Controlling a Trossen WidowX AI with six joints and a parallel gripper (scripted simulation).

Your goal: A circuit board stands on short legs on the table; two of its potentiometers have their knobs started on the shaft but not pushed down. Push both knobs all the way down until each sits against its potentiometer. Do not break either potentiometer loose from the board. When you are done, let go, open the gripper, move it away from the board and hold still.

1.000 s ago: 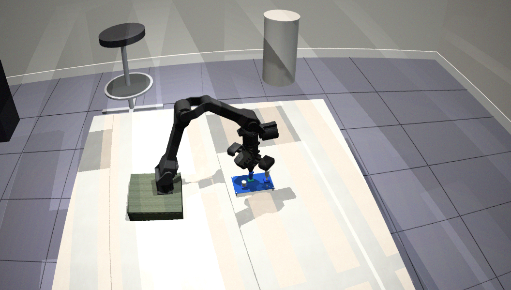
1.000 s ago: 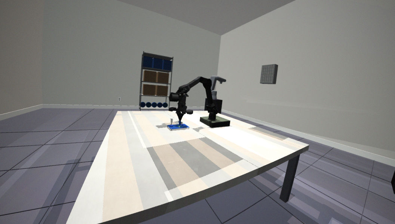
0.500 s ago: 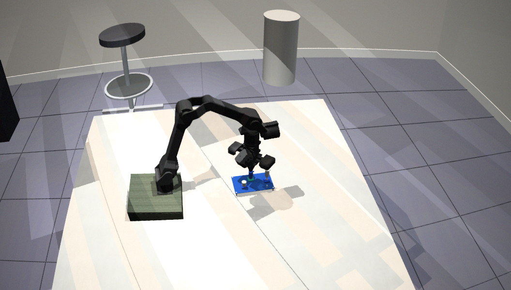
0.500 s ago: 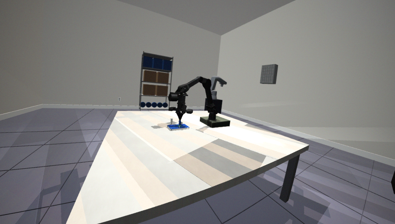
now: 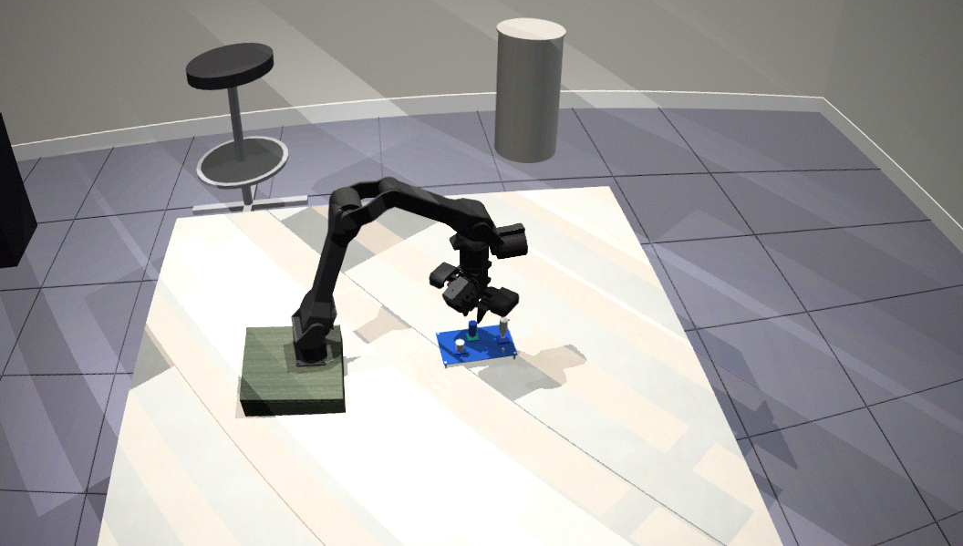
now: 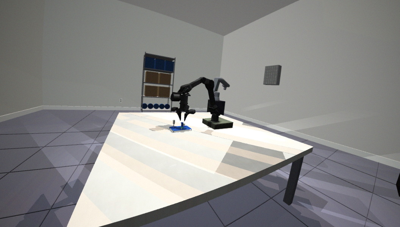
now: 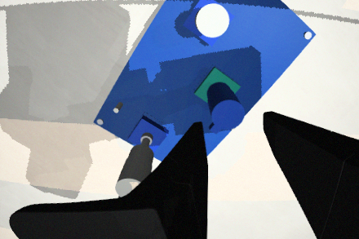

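The blue circuit board (image 5: 490, 355) (image 6: 177, 129) (image 7: 245, 37) stands on short legs. A blue knob (image 5: 471, 328) (image 6: 182, 124) (image 7: 228, 115) stands on the green potentiometer (image 7: 203, 89); no bare shaft shows between them in the wrist view. A grey knob (image 5: 503, 325) (image 6: 173, 122) (image 7: 136, 162) sits high over its blue potentiometer (image 7: 140, 129), with a thinner neck showing below it. A wide white knob (image 5: 460, 345) (image 7: 212, 20) sits low on another blue potentiometer. My gripper (image 5: 473, 316) (image 6: 182, 120) (image 7: 232, 125) is partly open and empty, above the blue knob, with a gap below the fingertips.
The grey knob rises beside my left finger in the wrist view. A small pin (image 7: 117, 108) stands near one board corner. The arm's green base block (image 5: 284, 380) (image 6: 225, 124) is on the table. A stool (image 5: 231, 65) and a grey cylinder (image 5: 529, 93) stand beyond the table.
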